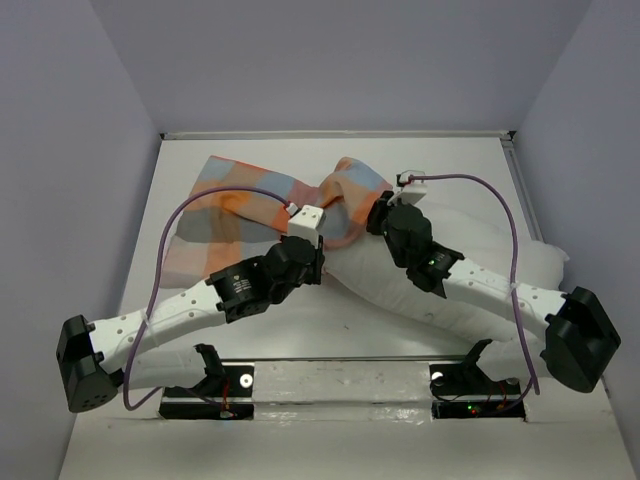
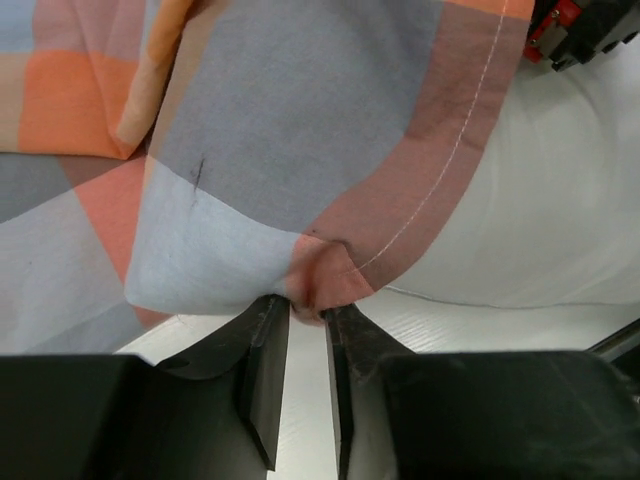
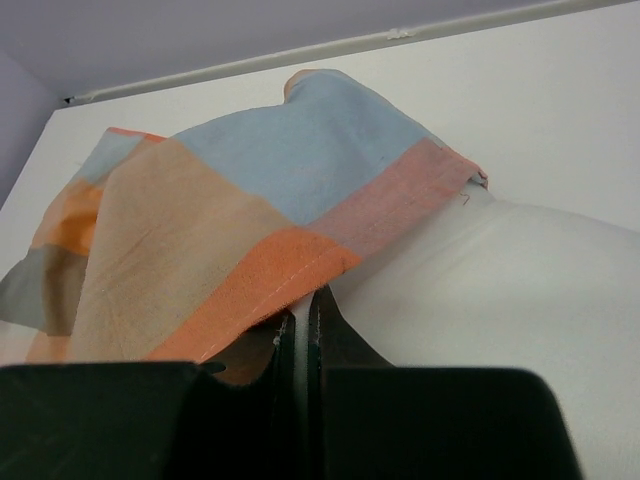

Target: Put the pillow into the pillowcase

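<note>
Legend: in none of my three views can I read any text, label, brand, number or sign, whether on the pillowcase (image 1: 215,235) or on the pillow (image 1: 365,285).

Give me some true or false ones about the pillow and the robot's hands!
1. The pillow is white. True.
2. The case is green all over. False: it has orange, blue and grey checks.
3. The right gripper is pinching the edge of the case. True.
4. The pillow is all the way inside the case. False: most of it sticks out, and only one end is under the case's edge.
</note>
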